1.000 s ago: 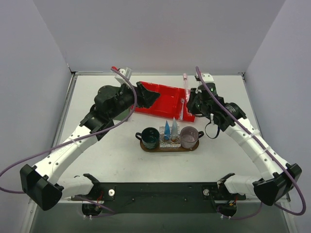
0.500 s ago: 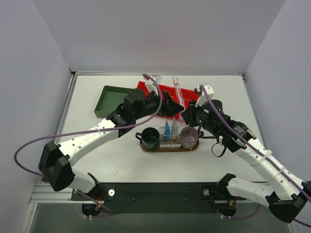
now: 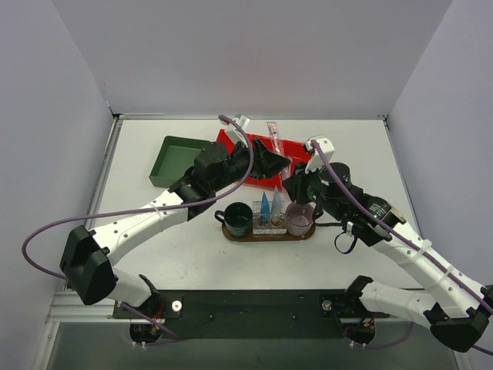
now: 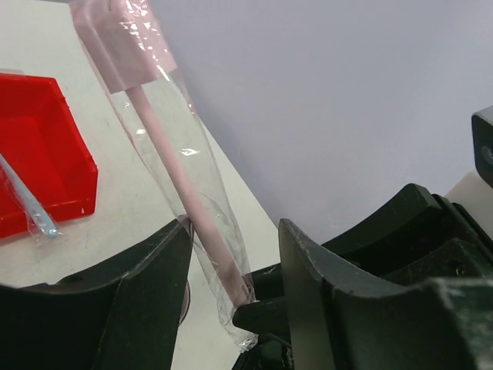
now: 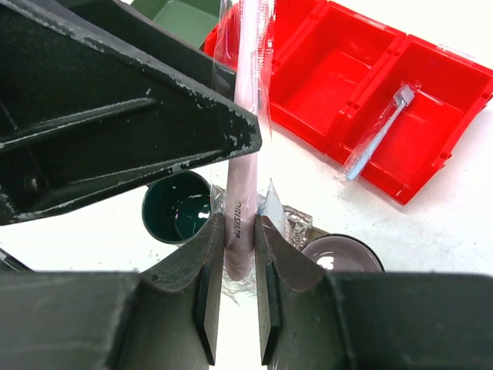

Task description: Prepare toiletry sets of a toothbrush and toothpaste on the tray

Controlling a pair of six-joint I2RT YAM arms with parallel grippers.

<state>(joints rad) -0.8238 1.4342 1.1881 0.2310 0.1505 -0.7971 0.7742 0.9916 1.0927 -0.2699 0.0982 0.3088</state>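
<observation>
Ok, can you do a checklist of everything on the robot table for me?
Surface: white table, oval tray near its middle.
Job's things: green mug, pink mug and one blue and one pale grey toothpaste tube on tray; wrapped pink toothbrush held above; blue toothbrush in red bin.
Clutter: green box.
Grippers: right gripper shut on pink toothbrush; left gripper open around it.
Cables: purple cable along each arm.
Surroundings: plain pale walls.

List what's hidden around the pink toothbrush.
Right wrist view: head of the toothbrush cut off by the top edge; tray mostly behind the right gripper.
Top view: toothbrush's lower end behind that gripper; inside of the pink mug too small to read.
</observation>
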